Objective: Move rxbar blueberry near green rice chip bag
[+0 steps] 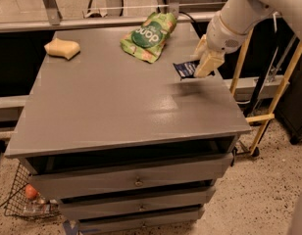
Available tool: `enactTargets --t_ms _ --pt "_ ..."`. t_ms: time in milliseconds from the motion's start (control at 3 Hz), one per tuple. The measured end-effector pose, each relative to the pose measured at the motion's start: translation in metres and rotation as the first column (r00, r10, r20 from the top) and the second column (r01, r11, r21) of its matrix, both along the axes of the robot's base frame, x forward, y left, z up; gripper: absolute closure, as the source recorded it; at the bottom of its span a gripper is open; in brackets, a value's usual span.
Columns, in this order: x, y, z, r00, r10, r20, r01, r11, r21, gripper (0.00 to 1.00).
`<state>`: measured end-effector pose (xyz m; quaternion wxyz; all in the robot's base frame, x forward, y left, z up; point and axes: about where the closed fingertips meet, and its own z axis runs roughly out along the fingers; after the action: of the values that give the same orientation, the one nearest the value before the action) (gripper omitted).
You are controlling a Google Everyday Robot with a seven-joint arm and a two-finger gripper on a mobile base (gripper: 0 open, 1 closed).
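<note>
Claw [204, 68] tight on rxbar blueberry [183, 70] nr table [116, 116] rt edge, green rice chip bag [147, 35] w/ upside-down "pop" logo apart.

You see a pale yellow sponge [62, 48] at 10 o'clock on the grey table [116, 111], with drawers [136, 179] beneath it. A wire basket [22, 207] stands on the floor at 7 o'clock. The gripper [205, 65] hangs at 2 o'clock.

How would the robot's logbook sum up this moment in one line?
gripper: right edge of table, shut on rxbar blueberry | green rice chip bag: at back, left of gripper | step: move not yet done
</note>
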<state>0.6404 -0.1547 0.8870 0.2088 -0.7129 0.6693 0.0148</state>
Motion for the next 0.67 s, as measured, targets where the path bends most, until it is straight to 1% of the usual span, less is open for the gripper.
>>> enactTargets --t_ms 333,667 --pt "0.06 0.005 -0.002 0.9964 0.027 0.08 -0.029 0.999 0.017 1.0" --pt "0.128 0.011 0.026 0.9745 0.011 0.224 -0.028 0.997 0.074 1.0"
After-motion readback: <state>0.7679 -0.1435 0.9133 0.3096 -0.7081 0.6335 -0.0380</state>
